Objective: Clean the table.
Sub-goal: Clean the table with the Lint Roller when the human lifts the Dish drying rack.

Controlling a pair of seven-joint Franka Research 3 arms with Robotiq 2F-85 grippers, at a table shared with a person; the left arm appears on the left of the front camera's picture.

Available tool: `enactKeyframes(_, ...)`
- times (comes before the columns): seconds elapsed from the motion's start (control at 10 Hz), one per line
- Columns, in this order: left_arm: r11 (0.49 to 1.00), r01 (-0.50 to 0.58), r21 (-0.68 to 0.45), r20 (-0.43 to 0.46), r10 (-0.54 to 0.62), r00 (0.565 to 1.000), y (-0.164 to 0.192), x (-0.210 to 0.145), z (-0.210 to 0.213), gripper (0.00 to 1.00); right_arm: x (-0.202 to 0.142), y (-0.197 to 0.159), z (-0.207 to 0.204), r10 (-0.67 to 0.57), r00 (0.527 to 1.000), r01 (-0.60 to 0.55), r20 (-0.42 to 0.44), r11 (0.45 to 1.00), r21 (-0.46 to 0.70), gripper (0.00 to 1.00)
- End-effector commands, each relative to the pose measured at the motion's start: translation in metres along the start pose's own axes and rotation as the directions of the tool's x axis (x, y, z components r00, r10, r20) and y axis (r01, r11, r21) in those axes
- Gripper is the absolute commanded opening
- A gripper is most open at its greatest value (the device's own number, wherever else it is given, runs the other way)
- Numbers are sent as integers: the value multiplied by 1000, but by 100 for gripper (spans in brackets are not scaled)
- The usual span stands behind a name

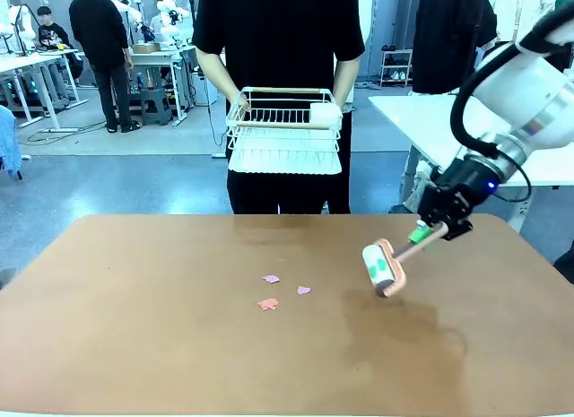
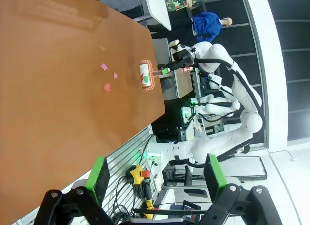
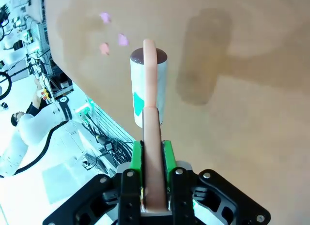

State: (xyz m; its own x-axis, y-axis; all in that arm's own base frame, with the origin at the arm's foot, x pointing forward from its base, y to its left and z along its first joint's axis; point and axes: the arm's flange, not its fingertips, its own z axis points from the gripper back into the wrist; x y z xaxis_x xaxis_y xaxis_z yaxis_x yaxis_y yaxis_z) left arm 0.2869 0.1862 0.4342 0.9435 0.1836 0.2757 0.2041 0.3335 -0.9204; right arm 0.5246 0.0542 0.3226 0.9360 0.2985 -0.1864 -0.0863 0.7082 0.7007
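Note:
The reddish-brown table point(image 1: 161, 345) spans the front view. Three small pink scraps point(image 1: 269, 303) lie near its middle, also seen as pink scraps point(image 3: 104, 48) in the right wrist view. My right gripper point(image 1: 430, 229) is shut on the pink handle of a lint roller point(image 1: 383, 267), whose white roll with green marks hovers just above the table, right of the scraps. The lint roller point(image 3: 147, 89) points away from my right gripper point(image 3: 154, 157). My left gripper point(image 2: 155, 174) is open off the table's edge, with nothing between its green pads.
A person in black stands at the far side holding a white wire rack point(image 1: 285, 128) above the table edge. A white-topped table point(image 1: 466, 121) stands at the back right. The lint roller point(image 2: 146, 76) and my right arm show far off in the left wrist view.

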Motion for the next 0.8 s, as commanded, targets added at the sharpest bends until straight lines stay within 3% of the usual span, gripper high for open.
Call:
enactKeyframes(0.0, 1000, 22, -20, 3, -22, 1000, 1, -1, 3, 100, -8, -19, -9, -15, 999, 15, -30, 1000, 2, 21)
enactKeyframes(0.3, 1000, 22, -20, 3, -22, 1000, 1, -1, 3, 100, -8, -43, -17, -63, 998, 64, -21, 997, 41, 21)
enactKeyframes(0.7, 1000, 22, -20, 3, -22, 1000, 1, -1, 3, 100, 12, -38, -54, -116, 993, 116, 18, 993, -4, 21)
